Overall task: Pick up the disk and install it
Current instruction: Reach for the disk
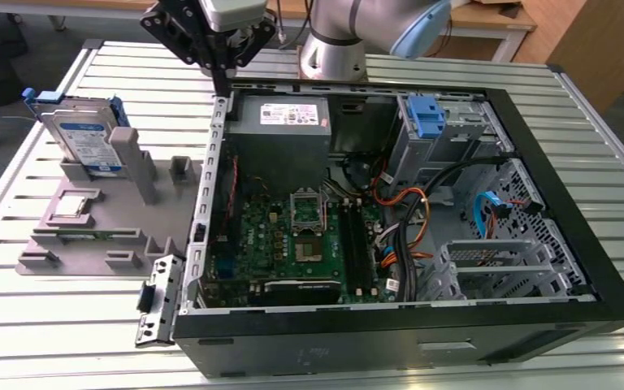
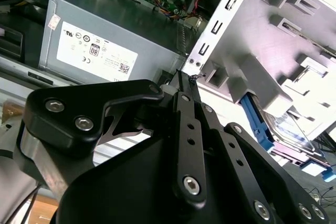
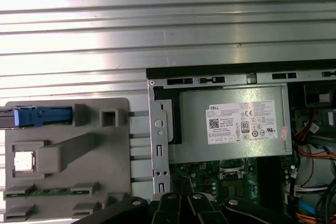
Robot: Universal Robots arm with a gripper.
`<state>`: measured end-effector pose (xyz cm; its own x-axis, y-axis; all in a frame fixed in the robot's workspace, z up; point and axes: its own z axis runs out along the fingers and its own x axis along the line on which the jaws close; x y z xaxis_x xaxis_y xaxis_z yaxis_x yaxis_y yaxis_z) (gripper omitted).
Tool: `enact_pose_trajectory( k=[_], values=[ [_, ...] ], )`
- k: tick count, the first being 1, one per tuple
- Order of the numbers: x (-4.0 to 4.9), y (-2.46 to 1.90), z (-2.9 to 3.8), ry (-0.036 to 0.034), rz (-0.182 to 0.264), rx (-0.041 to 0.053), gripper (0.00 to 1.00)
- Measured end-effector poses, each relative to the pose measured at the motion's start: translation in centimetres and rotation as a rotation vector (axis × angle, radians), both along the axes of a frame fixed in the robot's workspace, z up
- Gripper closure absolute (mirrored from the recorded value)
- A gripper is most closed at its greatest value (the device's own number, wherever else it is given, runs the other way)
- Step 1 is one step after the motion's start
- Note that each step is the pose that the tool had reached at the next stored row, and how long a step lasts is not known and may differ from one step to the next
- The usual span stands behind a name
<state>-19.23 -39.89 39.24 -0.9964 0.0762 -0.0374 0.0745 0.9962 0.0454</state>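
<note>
Disk (image 1: 82,140) upright in gray holder (image 1: 74,240), on the exterior view's left of open computer case (image 1: 399,345), label face seen there, blue rail (image 3: 43,115) edge-on in first wrist view, gripper (image 1: 227,89) over case edge, closed, empty.

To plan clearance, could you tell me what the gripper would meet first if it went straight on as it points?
The gripper would probably meet the computer case's metal side wall first, beside the power supply, though depth is unclear.
</note>
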Motion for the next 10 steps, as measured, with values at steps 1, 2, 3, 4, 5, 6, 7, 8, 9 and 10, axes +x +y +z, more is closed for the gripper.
enact_pose_trajectory(
  k=[1, 2, 3, 4, 5, 6, 7, 8, 9, 10],
  values=[
    [-0.03, 0.00, 0.00, 0.0001, 0.000, -0.0001, 0.90],
    [-0.05, 0.00, 0.00, 0.0000, 0.000, 0.0000, 0.90],
    [-0.07, 0.00, 0.00, 0.0000, 0.000, 0.0000, 0.90],
    [-0.10, 0.00, 0.00, 0.0000, 0.000, 0.0000, 0.90],
    [-0.12, 0.00, 0.00, 0.0000, 0.000, 0.0000, 0.90],
    [-0.14, 0.00, 0.00, 0.0001, 0.000, -0.0001, 0.90],
    [-0.16, 0.00, 0.00, 0.0000, 0.000, 0.0000, 0.90],
    [-0.18, 0.00, 0.00, 0.0000, 0.000, 0.0000, 0.90],
    [-0.21, 0.00, 0.00, 0.0000, 0.000, 0.0000, 0.90],
    [-0.25, 0.00, 0.00, 0.0001, 0.000, -0.0001, 0.90]
  ],
)
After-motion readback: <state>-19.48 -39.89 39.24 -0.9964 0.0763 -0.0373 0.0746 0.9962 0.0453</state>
